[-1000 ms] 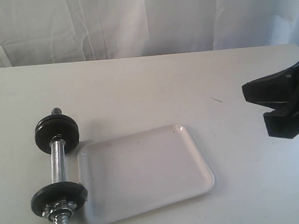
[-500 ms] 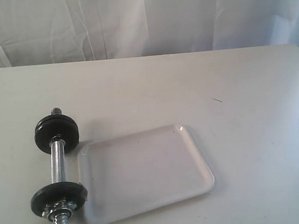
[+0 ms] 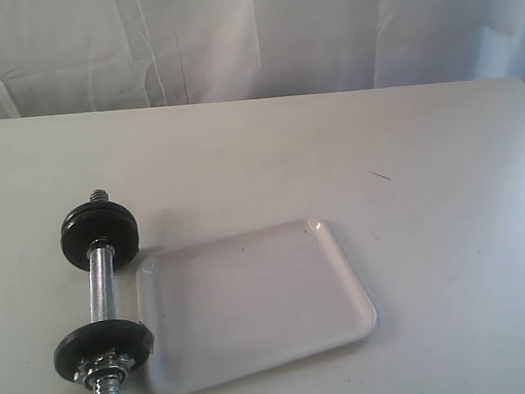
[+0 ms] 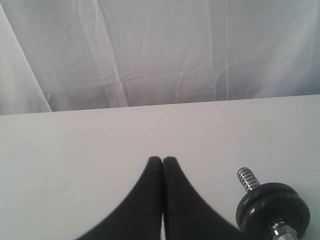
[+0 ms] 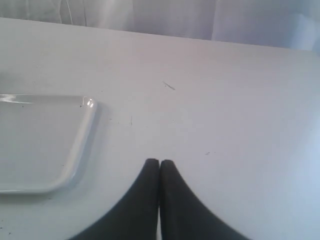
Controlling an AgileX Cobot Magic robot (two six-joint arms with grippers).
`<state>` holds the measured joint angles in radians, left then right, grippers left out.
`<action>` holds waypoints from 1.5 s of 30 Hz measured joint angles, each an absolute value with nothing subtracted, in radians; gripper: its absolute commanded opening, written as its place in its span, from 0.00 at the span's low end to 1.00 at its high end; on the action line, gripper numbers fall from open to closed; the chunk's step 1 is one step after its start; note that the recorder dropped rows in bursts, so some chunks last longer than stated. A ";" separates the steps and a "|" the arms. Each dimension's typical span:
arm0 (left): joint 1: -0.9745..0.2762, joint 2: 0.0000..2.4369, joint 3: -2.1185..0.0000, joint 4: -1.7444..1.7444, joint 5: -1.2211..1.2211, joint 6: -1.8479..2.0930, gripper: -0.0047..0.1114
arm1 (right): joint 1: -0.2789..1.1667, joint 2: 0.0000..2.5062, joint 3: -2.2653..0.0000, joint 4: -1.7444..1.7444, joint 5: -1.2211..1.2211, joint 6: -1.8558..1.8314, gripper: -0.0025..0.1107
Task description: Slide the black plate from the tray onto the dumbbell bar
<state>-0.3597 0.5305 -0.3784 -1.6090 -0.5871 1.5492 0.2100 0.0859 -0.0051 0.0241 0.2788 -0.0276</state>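
Tray (image 3: 251, 297): sitting bare. Dumbbell bar (image 3: 101, 285): lying just beside tray, carrying far black plate (image 3: 100, 231), near black plate (image 3: 103, 345). Left gripper (image 4: 162, 160), right gripper (image 5: 159, 162): jaws pressing together, gripping nothing. Task appearing complete.

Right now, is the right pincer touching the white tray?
Apart. The right wrist view shows a strip of table between the shut right pincer and the tray rim.

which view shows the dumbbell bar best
The exterior view: the dumbbell bar lies there almost whole, with two black plates on it. The left wrist view catches only one threaded end and one plate; the right wrist view misses it.
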 measured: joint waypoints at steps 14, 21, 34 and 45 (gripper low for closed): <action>-0.360 0.530 -0.378 -1.609 -0.587 1.549 0.04 | 0.191 0.006 -0.005 0.058 0.338 -0.028 0.02; -0.360 0.530 -0.378 -1.609 -0.587 1.551 0.04 | 0.191 0.006 -0.005 0.062 0.338 -0.028 0.02; -0.360 0.530 -0.378 -1.719 -0.526 1.562 0.04 | 0.191 0.006 -0.005 0.062 0.338 -0.026 0.02; -0.275 0.494 -0.378 -0.938 -0.223 0.736 0.04 | 0.191 0.006 -0.005 0.062 0.339 -0.026 0.02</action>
<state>-0.2748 0.4942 -0.3784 -0.9381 -0.2231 0.7363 0.1913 0.0064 -0.0051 0.0617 0.3391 -0.0258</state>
